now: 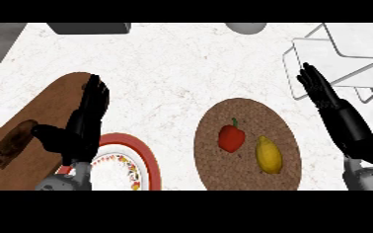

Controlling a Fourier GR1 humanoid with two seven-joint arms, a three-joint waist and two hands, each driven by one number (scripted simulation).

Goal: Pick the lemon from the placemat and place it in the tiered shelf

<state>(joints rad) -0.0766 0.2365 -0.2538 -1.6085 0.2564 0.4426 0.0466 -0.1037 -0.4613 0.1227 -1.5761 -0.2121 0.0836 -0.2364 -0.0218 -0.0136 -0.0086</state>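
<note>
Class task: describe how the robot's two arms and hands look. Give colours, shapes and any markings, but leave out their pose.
The left hand and the right hand are both black, each with long slender fingers and a thumb. Each joins a grey, rounded forearm at the view's lower edge: the left forearm and the right forearm. No cables or sleeves show.

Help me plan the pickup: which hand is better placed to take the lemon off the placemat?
Probably right. The lemon lies on the right of the placemat, nearest the right hand, which is beside the tiered shelf. The left hand is far off, by the plate and cutting board.
</note>
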